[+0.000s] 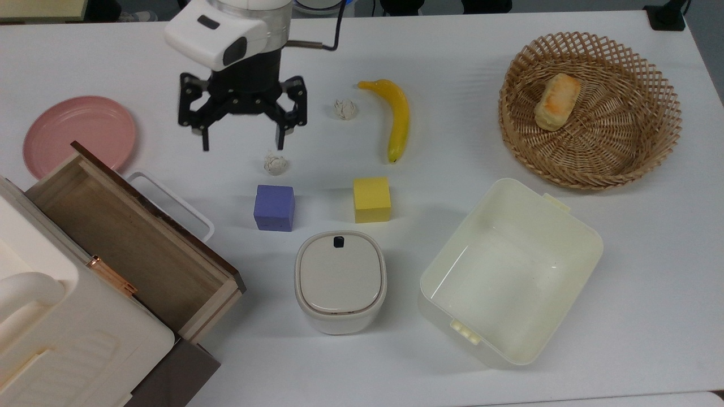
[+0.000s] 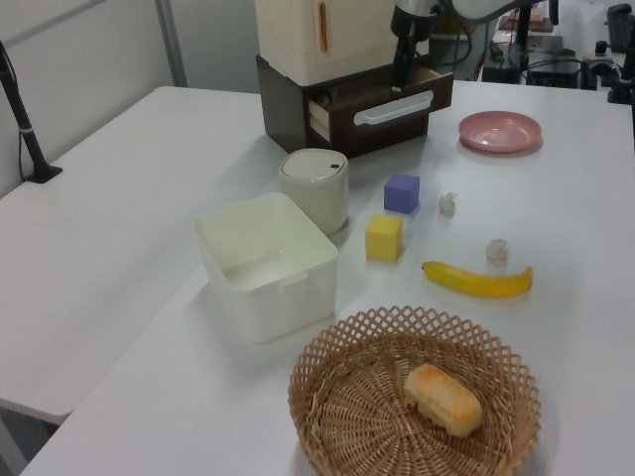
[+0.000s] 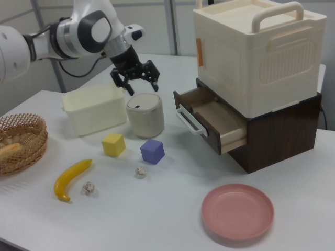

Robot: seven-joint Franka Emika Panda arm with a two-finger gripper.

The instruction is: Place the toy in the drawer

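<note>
Nearest in the top view, the cream cabinet (image 1: 68, 333) has the drawer (image 1: 130, 243) pulled well out. Its brown floor is bare as far as it can be seen, and its white loop handle (image 1: 181, 206) stands clear over the table. The rear of the drawer runs under the cabinet, so where the toy lies cannot be told. Beyond the handle sits a purple cube (image 1: 274, 207), then a crumpled paper ball (image 1: 276, 164). Farther still, the gripper (image 1: 242, 144) hangs above the tabletop with its two fingers spread wide and nothing between them, well apart from the drawer. The likely reading is that the drop is done and the arm only needs to stay clear. To do that well, the gripper should stay high, because the nearer ball lies just beside one fingertip and a second paper ball (image 1: 344, 108) sits to the top view's right. If a pick remains, neither ball should be mistaken for the panda figure.
</note>
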